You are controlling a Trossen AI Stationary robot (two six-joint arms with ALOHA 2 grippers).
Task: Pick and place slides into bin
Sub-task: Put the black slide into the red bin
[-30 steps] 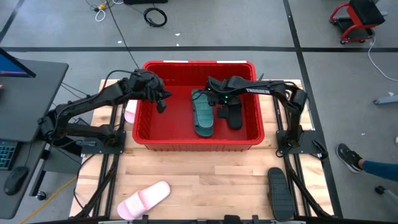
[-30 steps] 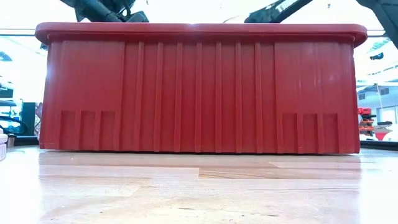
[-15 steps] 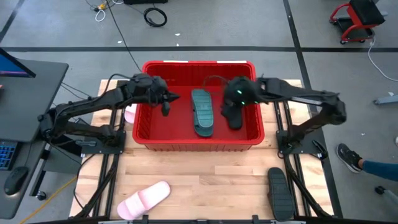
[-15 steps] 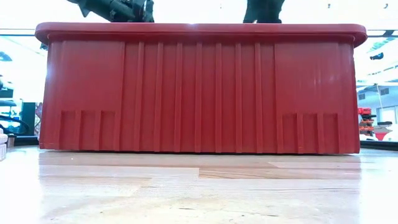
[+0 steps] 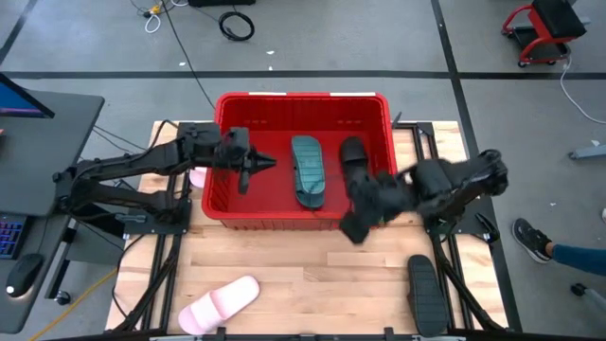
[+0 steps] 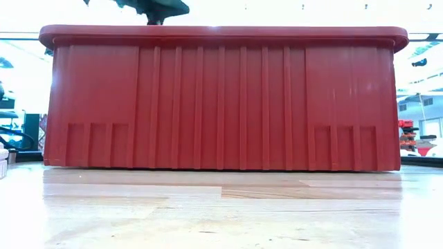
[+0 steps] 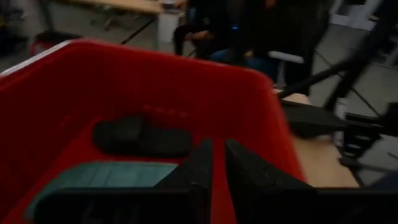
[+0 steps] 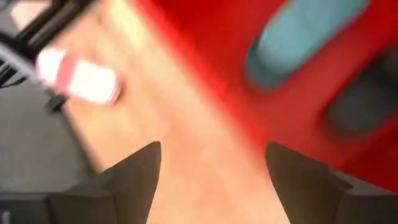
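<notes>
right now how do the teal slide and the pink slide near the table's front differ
The teal slide lies inside the red bin; the pink slide lies outside on the wooden table. The teal one runs lengthwise front to back, sole up; the pink one sits angled. Neither is held by a pincer.

Right hand (image 5: 355, 227) motion-smeared; pink slide (image 5: 198, 175) in plain view in front of bin (image 5: 220, 142)

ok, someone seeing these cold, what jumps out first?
The big red bin at the table's far middle, with a teal slide and a black slide already lying inside. Next, the right gripper over the bin's near rim, fingers open and empty, while the left gripper hangs shut over the bin's left part. A pink slide and another black slide wait at the table's near edge.
</notes>
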